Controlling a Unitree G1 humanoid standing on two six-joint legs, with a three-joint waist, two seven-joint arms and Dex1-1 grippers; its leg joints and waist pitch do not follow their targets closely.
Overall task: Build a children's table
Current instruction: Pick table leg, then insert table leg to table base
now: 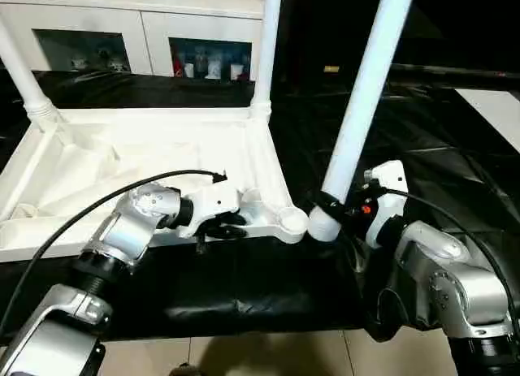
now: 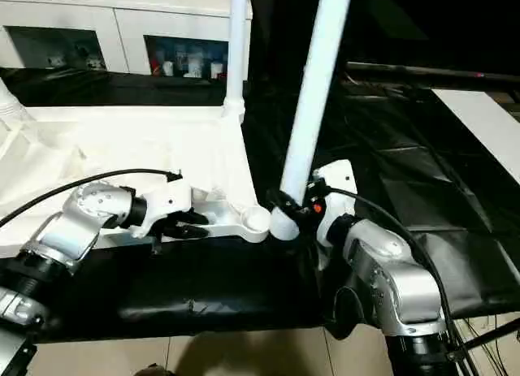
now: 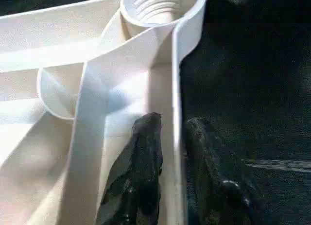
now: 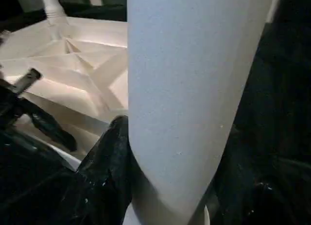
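At the near edge of the upturned table top (image 1: 162,161), the left gripper (image 1: 221,228) is straddling the thin white rim with its two black fingers (image 3: 141,171) slightly apart, one inside the rim and one outside; I cannot tell if they are pressing it. Beside it, the right gripper (image 1: 325,205) is holding a loose white leg (image 1: 361,108) near its lower end, and this leg is leaning just next to the empty corner socket (image 1: 291,223). Two other legs are already standing in the far sockets. All of this is lying on the black-draped table (image 1: 422,132), with a white cabinet (image 1: 138,27) behind.
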